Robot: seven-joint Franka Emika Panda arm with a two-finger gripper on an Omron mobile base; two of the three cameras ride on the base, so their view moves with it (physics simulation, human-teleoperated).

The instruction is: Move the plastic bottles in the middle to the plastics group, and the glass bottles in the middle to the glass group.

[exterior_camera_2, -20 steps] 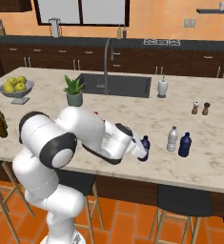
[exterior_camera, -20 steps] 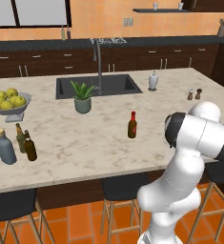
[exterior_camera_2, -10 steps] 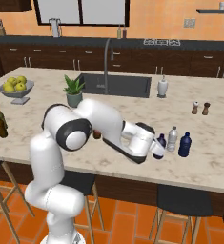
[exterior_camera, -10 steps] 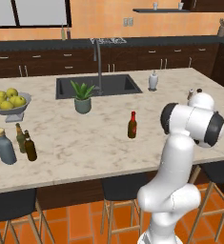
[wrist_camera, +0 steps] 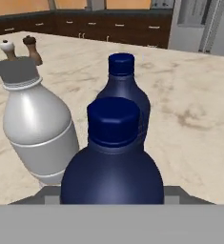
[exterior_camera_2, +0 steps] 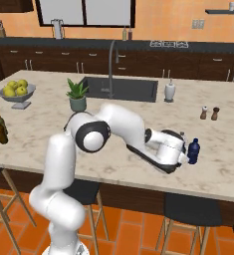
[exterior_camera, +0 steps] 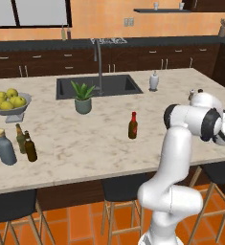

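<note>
Gripper fingers are hidden, so their grip cannot be told; the small navy-blue bottle sits right against them. Just beyond stand a pale clear bottle and a dark blue bottle on the marble counter.

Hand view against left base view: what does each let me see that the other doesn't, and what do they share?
Hand view: a squat dark navy-blue plastic bottle up close, a pale clear plastic bottle beside it, and another dark blue bottle behind. Left base view: a slim brown bottle with a red cap mid-counter, a potted green plant, a bowl of yellow fruit and a broad grey-blue corked bottle. Shared: the pale marble counter.
</note>
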